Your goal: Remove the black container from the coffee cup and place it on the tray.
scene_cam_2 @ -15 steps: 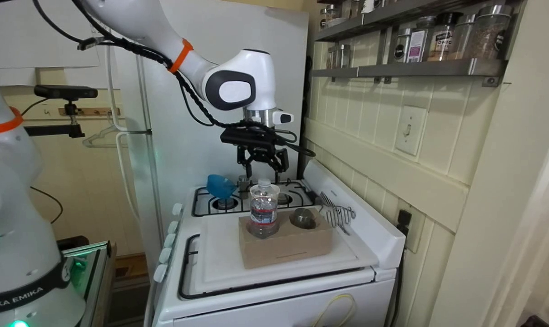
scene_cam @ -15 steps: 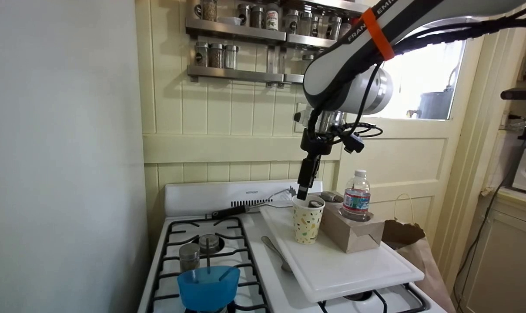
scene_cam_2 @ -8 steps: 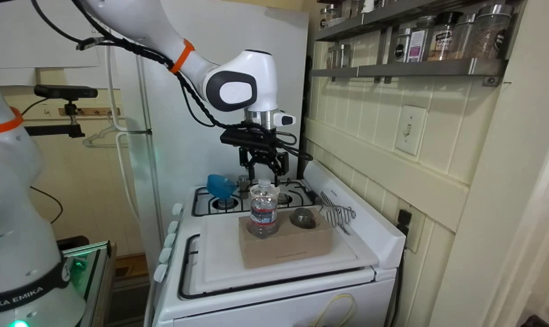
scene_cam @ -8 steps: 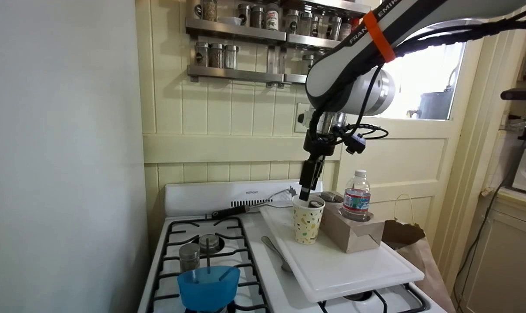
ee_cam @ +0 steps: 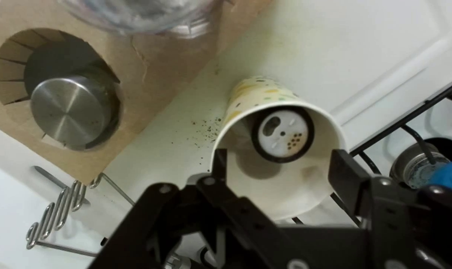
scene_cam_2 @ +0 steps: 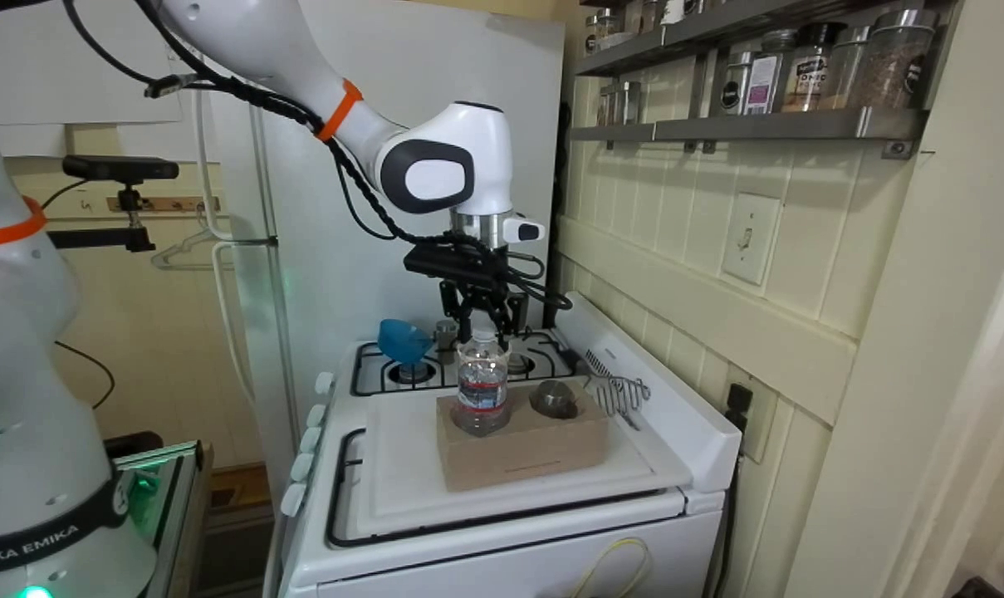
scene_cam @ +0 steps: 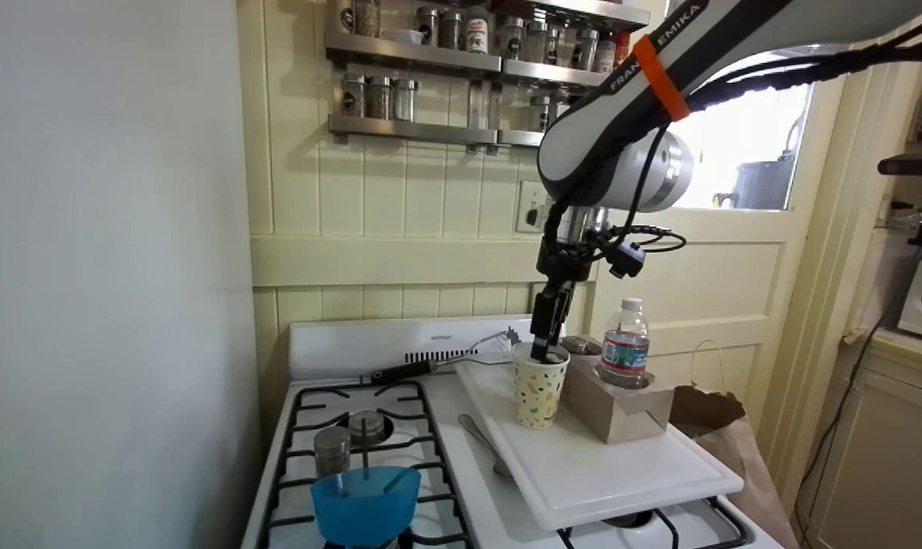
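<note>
Holding the gripper (ee_cam: 280, 158) pointed down at a slight tilt, the arm (scene_cam: 636, 107) bends over the coffee cup (scene_cam: 539, 396) on the tray (scene_cam: 621, 484). Fingers (ee_cam: 220, 164) stand wide apart at opposite rim sides; contact cannot be determined. Inside the cup, below the gripper, is the black container (ee_cam: 283, 142), lid (ee_cam: 285, 125) facing up, long axis hidden by the cup. Beside the gripper, the brown box (scene_cam: 621, 408) holds a water bottle (scene_cam: 625, 347) and jar (ee_cam: 70, 112).
</note>
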`<control>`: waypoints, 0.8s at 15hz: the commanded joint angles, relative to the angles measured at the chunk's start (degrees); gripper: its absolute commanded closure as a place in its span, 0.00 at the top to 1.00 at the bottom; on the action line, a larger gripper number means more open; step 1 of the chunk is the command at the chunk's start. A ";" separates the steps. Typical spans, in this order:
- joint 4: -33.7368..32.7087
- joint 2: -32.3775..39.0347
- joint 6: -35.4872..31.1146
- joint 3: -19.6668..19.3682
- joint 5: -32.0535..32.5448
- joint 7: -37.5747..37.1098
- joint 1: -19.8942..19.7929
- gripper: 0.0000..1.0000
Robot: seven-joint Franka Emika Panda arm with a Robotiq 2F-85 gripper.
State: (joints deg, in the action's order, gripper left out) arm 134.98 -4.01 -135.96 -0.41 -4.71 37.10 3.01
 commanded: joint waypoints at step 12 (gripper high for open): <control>0.21 0.90 0.70 0.28 0.77 -2.69 -0.64 0.59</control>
State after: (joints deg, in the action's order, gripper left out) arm 134.98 -3.17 -135.96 -0.27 -4.71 36.07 2.81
